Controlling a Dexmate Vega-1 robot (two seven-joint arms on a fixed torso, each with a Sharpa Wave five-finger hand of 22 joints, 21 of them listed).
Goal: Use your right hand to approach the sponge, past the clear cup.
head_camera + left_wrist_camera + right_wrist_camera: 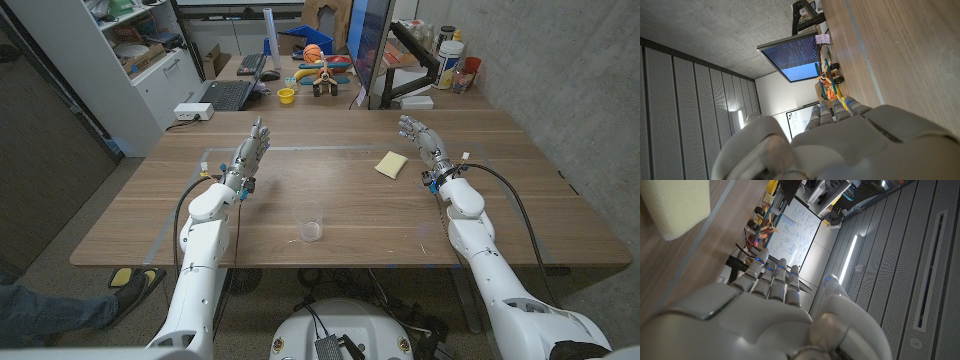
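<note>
Just beside right hand (420, 138), yellow sponge (391, 164), apart, untouched

Up at the top left, a white shelf unit (135, 55). A laptop (228, 93) sits open beside it, a small yellow cup (286, 96) just right. Top centre, a dark monitor (368, 45); bottles (452, 60) cluster at top right. A person's shoe (130, 285) shows bottom left.

Your left hand (840, 145) reaches along the wooden worktop (905, 55) toward a lit monitor (792, 57) and toys (830, 85).
</note>
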